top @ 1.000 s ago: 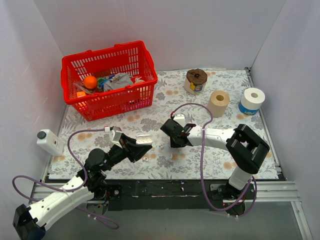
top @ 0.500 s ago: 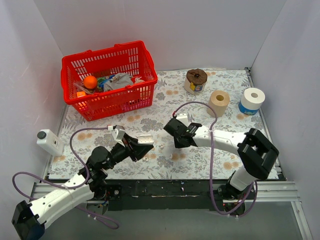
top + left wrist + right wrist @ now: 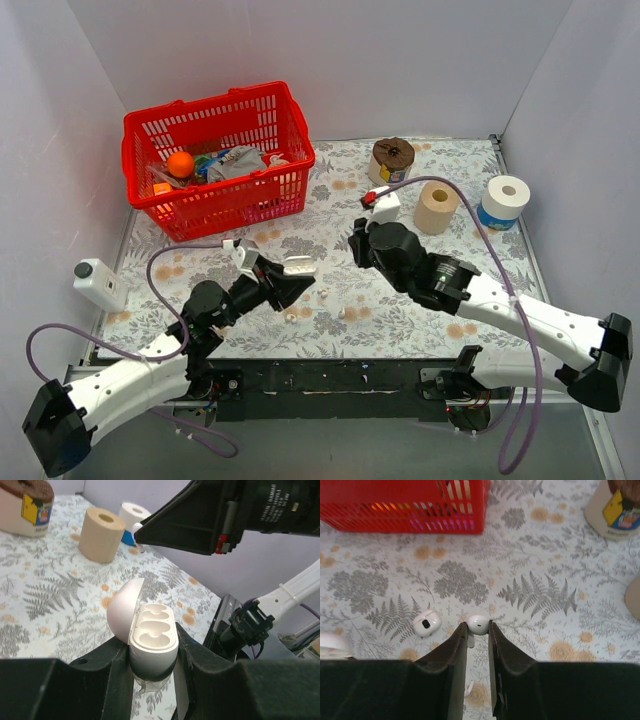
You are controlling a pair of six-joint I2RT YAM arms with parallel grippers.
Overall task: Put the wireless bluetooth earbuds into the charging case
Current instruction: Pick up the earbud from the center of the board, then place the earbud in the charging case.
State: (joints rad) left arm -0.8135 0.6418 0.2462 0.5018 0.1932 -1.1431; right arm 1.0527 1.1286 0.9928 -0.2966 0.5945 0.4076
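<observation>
Off the table (image 3: 545, 595), right fingers (image 3: 452, 652) raised, earbud (image 3: 478, 624) pinched

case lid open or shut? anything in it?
Open and empty. In the left wrist view the case has its lid hinged back, and both wells are bare.

Clock read from the middle of the table (image 3: 340, 190), top view. At ten o'clock, basket (image 3: 235, 205), ball (image 3: 180, 163) in its nine-o'clock end. At one, tin (image 3: 392, 162). At two, paper roll (image 3: 437, 207), second roll (image 3: 504, 202) at its three o'clock. Just off centre at seven, charging case (image 3: 298, 267) between the left gripper (image 3: 152, 655) fingers. On the table at the case's four o'clock, loose earbud (image 3: 323, 293). At the case's two o'clock, other earbud (image 3: 479, 624) between the right gripper (image 3: 478, 628) tips.
</observation>
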